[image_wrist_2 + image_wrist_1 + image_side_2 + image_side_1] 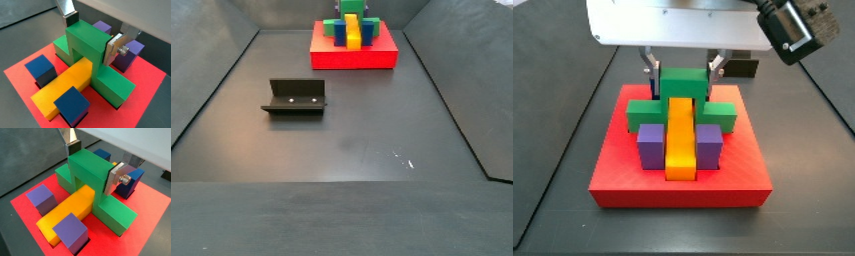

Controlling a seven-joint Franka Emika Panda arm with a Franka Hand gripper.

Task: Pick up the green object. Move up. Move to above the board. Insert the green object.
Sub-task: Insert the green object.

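Observation:
The green object [90, 174] [87, 44] sits low in the red board [27, 203] [19, 75], its wide base down in a slot and its raised cube standing up. My gripper [91, 167] [90, 37] straddles that cube, one finger on each side, pads against its faces, shut on it. In a side view the green object [681, 85] stands at the board's [680, 185] far half, with the gripper [683, 68] directly above it. The board [352, 55] lies at the far end of the floor.
A yellow bar [67, 210] [679, 140] lies in the board across the green base. Blue and purple cubes [41, 198] [130, 180] [71, 102] stand in slots around it. A small black block [740, 68] sits behind the board. The fixture [295, 97] stands mid-floor.

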